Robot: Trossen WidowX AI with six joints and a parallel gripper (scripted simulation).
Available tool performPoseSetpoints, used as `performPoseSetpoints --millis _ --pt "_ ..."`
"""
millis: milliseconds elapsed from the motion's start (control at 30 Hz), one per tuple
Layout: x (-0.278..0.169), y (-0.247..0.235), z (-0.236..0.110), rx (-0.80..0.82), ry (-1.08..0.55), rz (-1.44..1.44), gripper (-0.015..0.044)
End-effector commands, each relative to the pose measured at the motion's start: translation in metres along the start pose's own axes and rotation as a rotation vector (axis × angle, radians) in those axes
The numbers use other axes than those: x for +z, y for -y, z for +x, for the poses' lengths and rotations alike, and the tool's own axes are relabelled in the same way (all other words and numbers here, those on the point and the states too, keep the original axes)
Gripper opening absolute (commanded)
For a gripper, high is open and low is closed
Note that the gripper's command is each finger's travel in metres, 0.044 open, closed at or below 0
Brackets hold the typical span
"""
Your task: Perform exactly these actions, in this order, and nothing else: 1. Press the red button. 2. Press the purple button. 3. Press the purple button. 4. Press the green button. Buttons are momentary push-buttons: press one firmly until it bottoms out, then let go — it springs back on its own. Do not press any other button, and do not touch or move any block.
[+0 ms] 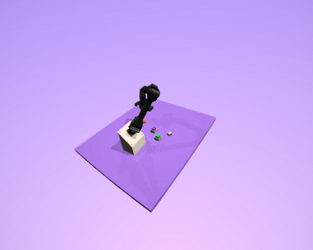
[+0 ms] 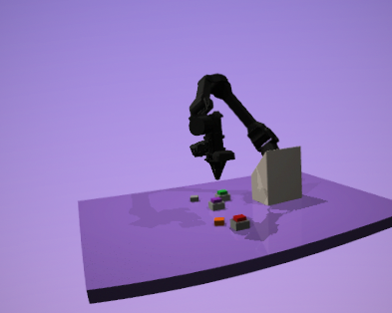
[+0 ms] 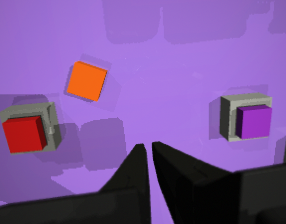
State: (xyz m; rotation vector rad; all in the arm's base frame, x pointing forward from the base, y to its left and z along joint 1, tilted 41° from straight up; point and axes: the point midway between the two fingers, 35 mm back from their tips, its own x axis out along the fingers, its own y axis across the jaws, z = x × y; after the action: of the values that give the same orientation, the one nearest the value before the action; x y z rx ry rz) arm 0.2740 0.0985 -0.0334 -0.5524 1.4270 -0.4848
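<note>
My gripper (image 2: 217, 177) (image 3: 148, 151) is shut and empty. It hangs well above the table, between the red and purple buttons in the wrist view. The red button (image 2: 239, 217) (image 3: 24, 135) sits raised on its grey base, at the left of the wrist view. The purple button (image 1: 154, 128) (image 2: 215, 199) (image 3: 255, 122) sits raised on its grey base, at the right of the wrist view. The green button (image 1: 158, 136) (image 2: 221, 191) is on its grey base beyond the purple one in the exterior view. The arm hides the red button in the top view.
An orange block (image 1: 144, 121) (image 2: 218, 221) (image 3: 87, 81) lies near the red button. A small grey block (image 1: 169, 134) (image 2: 194, 198) lies near the purple and green buttons. The arm stands on a pale pedestal (image 1: 127, 142) (image 2: 284, 175) on the purple table (image 1: 149, 187) (image 2: 137, 259).
</note>
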Motion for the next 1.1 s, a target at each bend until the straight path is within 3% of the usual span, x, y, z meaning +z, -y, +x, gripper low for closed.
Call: performPoseSetpoints --millis 0,200,400,567,1067 --pt "-0.009 0.055 0.002 -0.011 -0.001 -0.015 0.0020" --pt "-0.035 0.122 0.009 -0.041 -0.004 0.007 0.0020" --pt "-0.036 0.124 0.011 -0.041 -0.004 0.008 0.0020" --pt "-0.037 0.127 0.068 -0.045 -0.003 0.008 0.0020" --pt "-0.037 0.128 0.086 -0.046 -0.004 0.008 0.0020"
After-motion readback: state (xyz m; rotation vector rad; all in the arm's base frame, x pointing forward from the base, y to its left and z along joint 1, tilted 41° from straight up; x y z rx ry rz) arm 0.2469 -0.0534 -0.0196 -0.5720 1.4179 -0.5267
